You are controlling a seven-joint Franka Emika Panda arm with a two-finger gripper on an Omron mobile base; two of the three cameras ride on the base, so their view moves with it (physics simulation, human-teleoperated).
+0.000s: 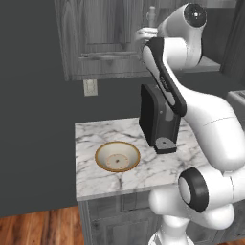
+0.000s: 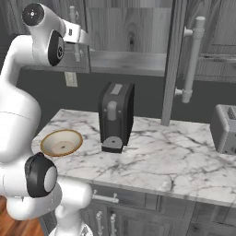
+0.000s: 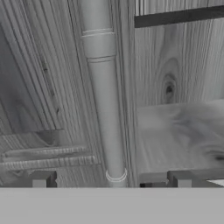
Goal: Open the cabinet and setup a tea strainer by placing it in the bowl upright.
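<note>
The cabinet (image 2: 124,27) of dark grey wood hangs above the counter. Its right door (image 2: 173,60) stands swung out edge-on, showing a bare shelf (image 2: 129,60) inside. The left door (image 1: 103,33) is closed. My gripper (image 3: 111,180) is open, up against the left door, with that door's vertical bar handle (image 3: 103,87) running between the two fingertips. In the right base view the gripper (image 2: 79,36) sits at the same handle (image 2: 73,18). The cream bowl (image 1: 117,156) with a tan rim rests on the marble counter, far below the gripper. The tea strainer is out of view.
A black coffee machine (image 2: 116,115) stands on the marble counter (image 2: 175,156) right of the bowl (image 2: 61,142). A grey toaster (image 2: 226,129) sits at the far right. The open door's long handle (image 2: 193,60) juts out over the counter. A wall outlet (image 1: 90,87) is below the cabinet.
</note>
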